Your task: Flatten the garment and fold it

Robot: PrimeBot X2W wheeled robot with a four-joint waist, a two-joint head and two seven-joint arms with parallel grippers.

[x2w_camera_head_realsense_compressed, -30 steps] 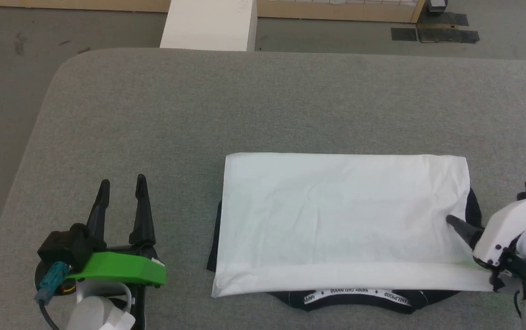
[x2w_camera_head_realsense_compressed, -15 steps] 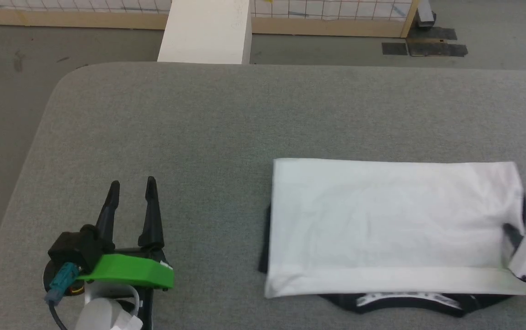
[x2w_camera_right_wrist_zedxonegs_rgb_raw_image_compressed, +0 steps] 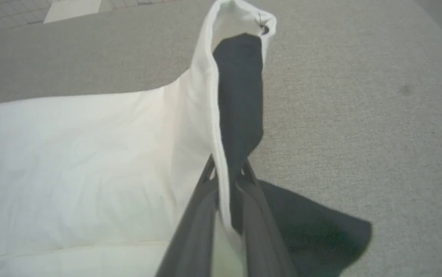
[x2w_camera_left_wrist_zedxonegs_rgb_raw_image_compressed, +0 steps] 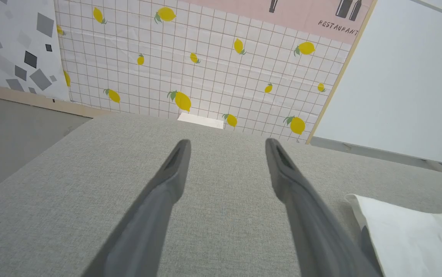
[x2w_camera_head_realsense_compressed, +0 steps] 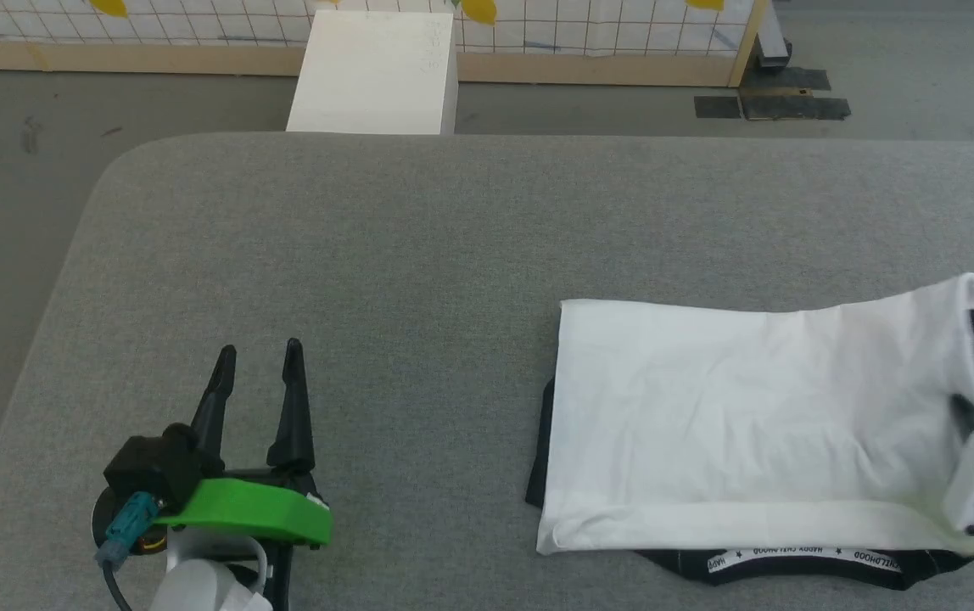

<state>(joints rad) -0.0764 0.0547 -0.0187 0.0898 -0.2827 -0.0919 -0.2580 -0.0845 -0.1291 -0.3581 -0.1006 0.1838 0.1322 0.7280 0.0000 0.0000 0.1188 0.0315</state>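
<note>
Garment: the white T-shirt with black raglan sleeves [x2w_camera_head_realsense_compressed: 750, 407] lies right of centre on the grey fabric-covered table [x2w_camera_head_realsense_compressed: 351, 246]. It is folded into a long white band, and the black collar band with white lettering [x2w_camera_head_realsense_compressed: 801, 557] peeks out along its near edge.
Right gripper: the right gripper [x2w_camera_right_wrist_zedxonegs_rgb_raw_image_compressed: 226, 169] is clamped tight on the shirt's right end, white cloth and a black sleeve flap [x2w_camera_right_wrist_zedxonegs_rgb_raw_image_compressed: 240, 96] pinched together between the two dark fingers. That end stands lifted off the table, its far corner highest.
Left gripper: the left gripper [x2w_camera_head_realsense_compressed: 258, 350] is spread wide and holds nothing, over bare table well to the left of the shirt.
Step, as we judge it: folding the lifted right end over toward the left end.
How we would do it well: carry the pinch up and across in a smooth arc so the cloth lays down rather than drags. Line the far and near edges up with the band beneath, and let go only once the end lies flat.
What we would watch: with a single pinch point the far corner may sag or twist, and the black flap may dangle outside the fold. The lower layers may also slide, so the free gripper could pin the left end.
Unclear: we cannot tell how many layers the pinch takes in.
</note>
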